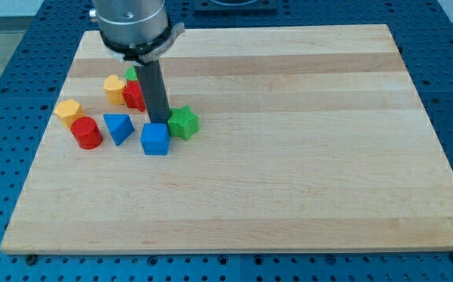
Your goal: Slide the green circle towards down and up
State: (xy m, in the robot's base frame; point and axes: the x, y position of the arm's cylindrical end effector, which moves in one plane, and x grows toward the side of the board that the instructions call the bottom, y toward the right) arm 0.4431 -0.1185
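Dark rod (153, 90) stood upright near the board's top-left corner, my tip (159, 123) hidden behind the blue cube (155, 139), half covering the green circle (132, 74).

All my blocks sit toward the bench's (289, 196) top-left corner. Nearest the top edge is the green circle (132, 74), with a yellow block (115, 88) to its lower left and a red block (135, 95) just below it. Closest to the left edge is the yellow hexagon (68, 110), then the red cylinder (87, 132) and the blue triangle (118, 127) going right. My tip (158, 123) is just behind the blue cube (155, 139), with the green star (183, 122) on its right.
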